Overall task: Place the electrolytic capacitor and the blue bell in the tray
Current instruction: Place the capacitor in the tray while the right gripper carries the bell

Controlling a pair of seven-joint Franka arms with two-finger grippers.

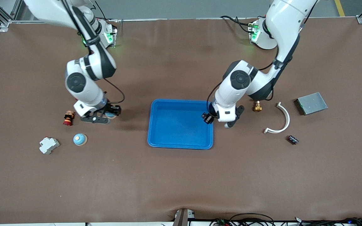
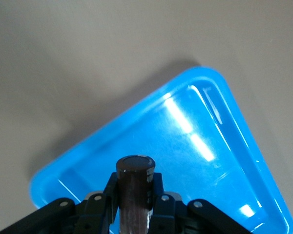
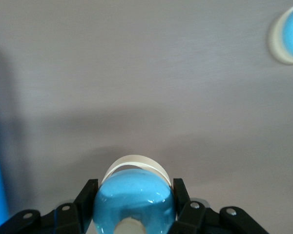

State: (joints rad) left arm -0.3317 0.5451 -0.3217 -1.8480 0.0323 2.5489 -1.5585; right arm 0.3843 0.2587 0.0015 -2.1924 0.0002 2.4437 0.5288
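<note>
Over glossy blue tray (image 1: 181,142), left tool (image 1: 207,118) grips dark cylindrical capacitor (image 2: 135,190); over bare table, right tool (image 1: 108,115) clamps domed blue bell (image 3: 134,200).

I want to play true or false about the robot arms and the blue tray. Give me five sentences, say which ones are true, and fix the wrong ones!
1. The left gripper holds a dark electrolytic capacitor. True.
2. The blue tray already has two parts lying in it. False: nothing lies in it.
3. The right gripper is shut on a blue bell. True.
4. The right gripper is over the tray. False: it is over the table toward the right arm's end, beside a red and black figurine.
5. A second blue bell sits on the table beside a white block. True.
</note>
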